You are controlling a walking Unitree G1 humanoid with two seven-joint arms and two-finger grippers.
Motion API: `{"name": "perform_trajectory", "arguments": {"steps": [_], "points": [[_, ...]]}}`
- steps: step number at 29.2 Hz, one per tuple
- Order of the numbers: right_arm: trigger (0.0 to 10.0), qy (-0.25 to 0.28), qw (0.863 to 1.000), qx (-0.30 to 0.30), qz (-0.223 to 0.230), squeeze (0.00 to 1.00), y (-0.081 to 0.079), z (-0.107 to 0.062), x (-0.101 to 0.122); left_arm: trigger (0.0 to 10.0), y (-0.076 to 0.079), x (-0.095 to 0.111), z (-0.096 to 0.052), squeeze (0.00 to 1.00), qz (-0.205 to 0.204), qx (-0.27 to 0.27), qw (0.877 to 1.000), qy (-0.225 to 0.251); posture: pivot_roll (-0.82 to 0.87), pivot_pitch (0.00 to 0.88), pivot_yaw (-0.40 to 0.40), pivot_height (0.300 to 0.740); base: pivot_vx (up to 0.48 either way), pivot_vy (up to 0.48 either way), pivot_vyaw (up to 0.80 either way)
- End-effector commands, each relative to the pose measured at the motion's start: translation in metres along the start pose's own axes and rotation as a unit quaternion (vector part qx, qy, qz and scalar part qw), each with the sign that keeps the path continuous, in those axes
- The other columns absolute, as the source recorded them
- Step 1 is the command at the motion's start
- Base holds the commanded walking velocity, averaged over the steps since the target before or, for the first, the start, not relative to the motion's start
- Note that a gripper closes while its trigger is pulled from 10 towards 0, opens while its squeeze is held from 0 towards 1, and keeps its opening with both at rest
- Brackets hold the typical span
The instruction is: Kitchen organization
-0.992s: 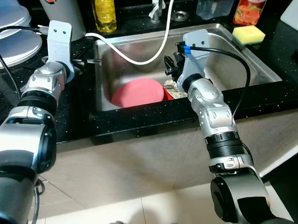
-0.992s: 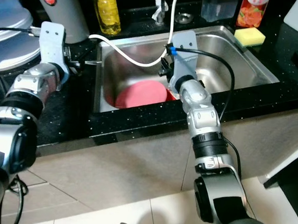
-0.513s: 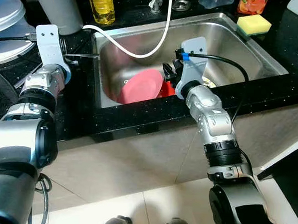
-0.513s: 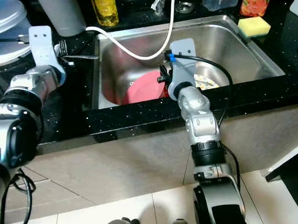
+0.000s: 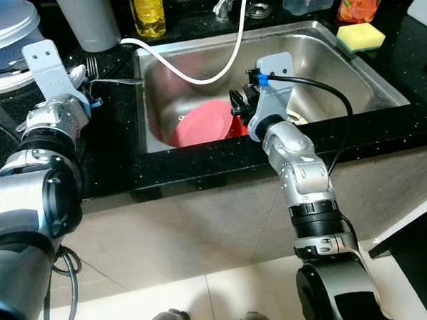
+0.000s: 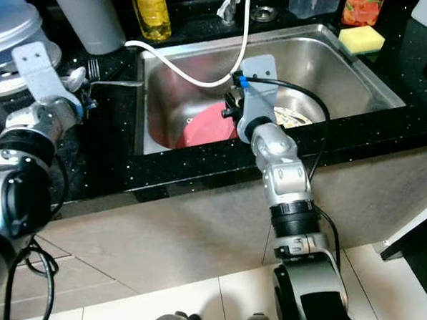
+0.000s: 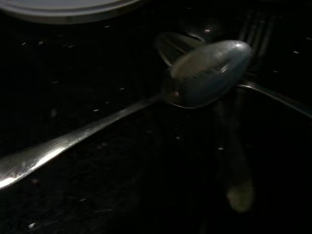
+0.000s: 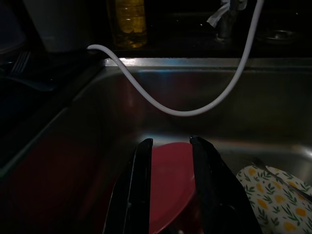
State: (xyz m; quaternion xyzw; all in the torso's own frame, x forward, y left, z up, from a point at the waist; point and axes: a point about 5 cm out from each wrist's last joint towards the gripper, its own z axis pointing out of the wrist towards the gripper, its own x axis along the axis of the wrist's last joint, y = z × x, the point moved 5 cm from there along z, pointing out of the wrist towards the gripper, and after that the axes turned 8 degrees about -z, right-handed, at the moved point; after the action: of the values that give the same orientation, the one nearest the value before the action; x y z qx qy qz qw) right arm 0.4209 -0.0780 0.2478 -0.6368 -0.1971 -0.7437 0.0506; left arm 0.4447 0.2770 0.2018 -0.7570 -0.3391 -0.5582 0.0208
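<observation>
A red plate (image 5: 201,123) leans in the steel sink (image 5: 347,67), beside a flower-patterned dish (image 8: 273,200). My right gripper (image 8: 170,142) reaches into the sink just above the red plate. It is open, its two black fingers (image 8: 141,185) apart with the plate showing between them. My left gripper (image 5: 80,88) is over the black counter left of the sink. A metal spoon (image 7: 209,73) lies close before it, its handle running back toward the wrist. A fork (image 5: 91,67) rests just beyond the spoon, its handle running back toward me.
A white hose (image 5: 203,77) loops from the tap down across the sink. A yellow bottle (image 5: 148,9), a grey canister (image 5: 82,10) and a yellow sponge (image 5: 360,35) stand along the back. A stack of plastic tubs with pale lids (image 5: 13,27) sits at far left.
The view has shifted slightly. My left arm has drawn left along the counter, and a spoon now shows beside its wrist. The right gripper stays over the red plate.
</observation>
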Motion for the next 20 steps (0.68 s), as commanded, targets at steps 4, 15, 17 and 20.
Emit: {"name": "perform_trajectory", "arguments": {"steps": [4,15,17,20], "points": [[10.0,0.001,1.000,0.017,0.001,0.00,-0.009,0.003,0.003,0.8,-0.018,-0.020,0.005,0.00,0.040,0.020,0.999,-0.029,0.12,0.123,0.096,0.740,0.000,0.000,0.00],[10.0,0.005,1.000,0.016,0.001,0.00,-0.010,0.004,0.005,10.0,-0.028,-0.028,0.005,1.00,0.041,0.049,0.997,-0.045,0.12,0.105,0.096,0.740,0.000,0.000,0.00],[10.0,0.005,1.000,0.016,0.001,0.00,-0.010,0.004,0.005,10.0,-0.030,-0.029,0.005,1.00,0.039,0.053,0.997,-0.046,0.12,0.105,0.094,0.740,0.000,0.000,0.00],[10.0,0.006,1.000,0.017,0.001,0.00,-0.010,0.004,0.005,10.0,-0.036,-0.029,0.005,1.00,0.034,0.069,0.996,-0.047,0.12,0.105,0.094,0.740,0.000,0.000,0.00]]}}
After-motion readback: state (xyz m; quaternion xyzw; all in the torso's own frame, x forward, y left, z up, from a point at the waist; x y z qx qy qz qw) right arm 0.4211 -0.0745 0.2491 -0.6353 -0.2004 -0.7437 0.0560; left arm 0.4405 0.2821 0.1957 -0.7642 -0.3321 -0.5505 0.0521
